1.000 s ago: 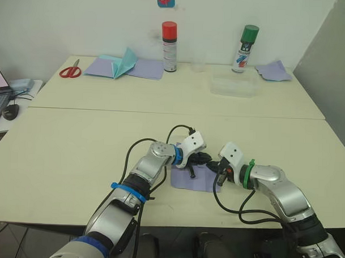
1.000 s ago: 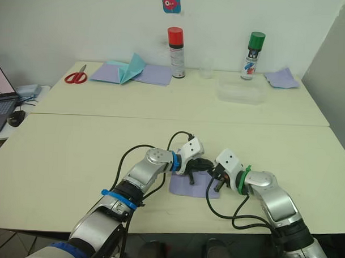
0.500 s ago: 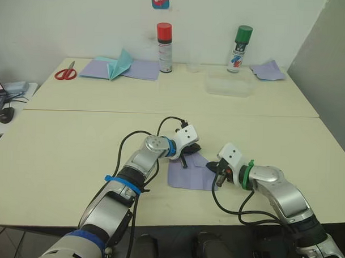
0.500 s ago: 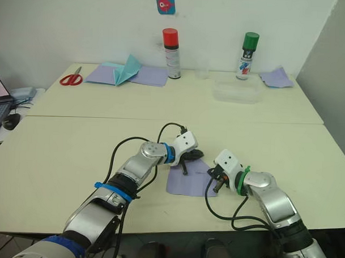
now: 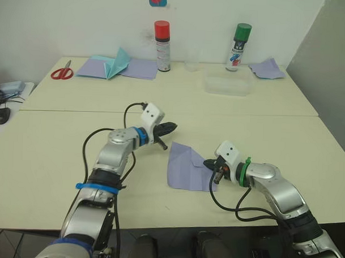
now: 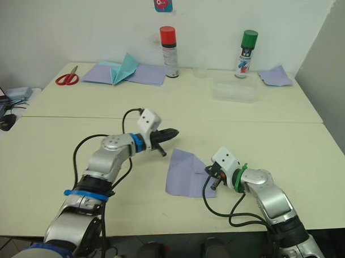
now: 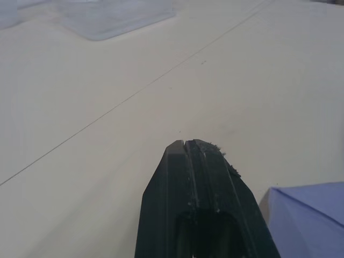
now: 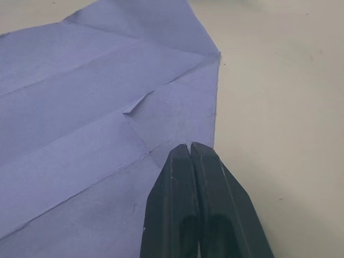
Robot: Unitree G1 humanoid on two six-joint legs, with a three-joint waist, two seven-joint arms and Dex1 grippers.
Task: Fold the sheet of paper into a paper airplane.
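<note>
Since a second ago the left end effector [image 5: 171,127] has lifted off the sheet of paper [image 5: 188,168] and drawn back toward the robot's left, so it now hangs above bare surface [image 5: 58,153], just beyond the sheet's far left corner and apart from it; its two black fingers are pressed together, as the left wrist view shows, with that lavender corner just beside the fingertips [image 7: 185,148]. The right end effector [image 5: 210,163] stays at the sheet's right edge, fingers likewise pressed together with nothing between them, tips resting on or just over the paper near that edge; contact cannot be told. The sheet lies flat on the near surface between the two end effectors, creased, with its far right corner folded in so the top comes to a slanted point. Farther back on the far surface are a clear plastic container [image 5: 229,84], a red-capped spray can [image 5: 162,38], a green-capped spray can [image 5: 239,39], a teal folded paper [image 5: 119,62] lying on flat lavender sheets [image 5: 139,68], red-handled scissors [image 5: 62,72], and another lavender sheet [image 5: 267,68] at the far right corner.
</note>
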